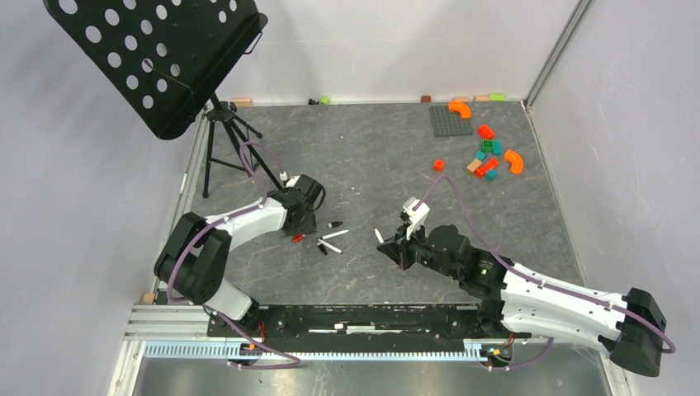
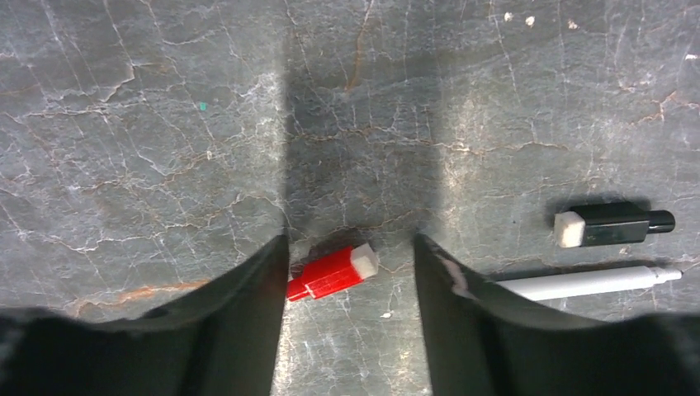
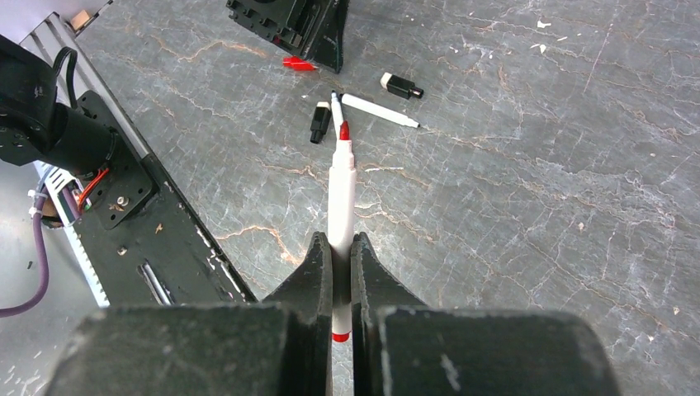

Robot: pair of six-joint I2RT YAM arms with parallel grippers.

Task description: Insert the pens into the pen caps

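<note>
Left gripper (image 2: 351,247) is down at the table (image 2: 148,124), jaws about half-wide and straddling the red cap (image 2: 332,271), lower centre of the left wrist view. Cap lies flat, tilted, white end to the upper right. Its red end is at the edge of the finger (image 2: 248,322) on the frame's left, with a clear gap to the other finger, so it's not clamped. Same view, mid right: black cap (image 2: 615,224) lying flat, white pen (image 2: 582,283) just below it, roughly parallel and apart from it, one end hidden behind the right-hand finger. Right gripper (image 3: 334,252) is closed tight on the red pen (image 3: 342,186), bottom centre of the right wrist view. Barrel runs straight up the frame from the fingers, red tip uncapped and pointing at the cluster of parts near top centre, red tail end showing between the fingers lower down. That view also has a second short black piece (image 3: 319,122) just left of the red tip, beside a thin white stick (image 3: 334,103); too small to say if that's another pen. Overhead: both grippers mid-frame, well apart, loose parts between them and nearer the left one. Coloured blocks (image 1: 487,157) upper right, black perforated stand (image 1: 157,58) upper left
</note>
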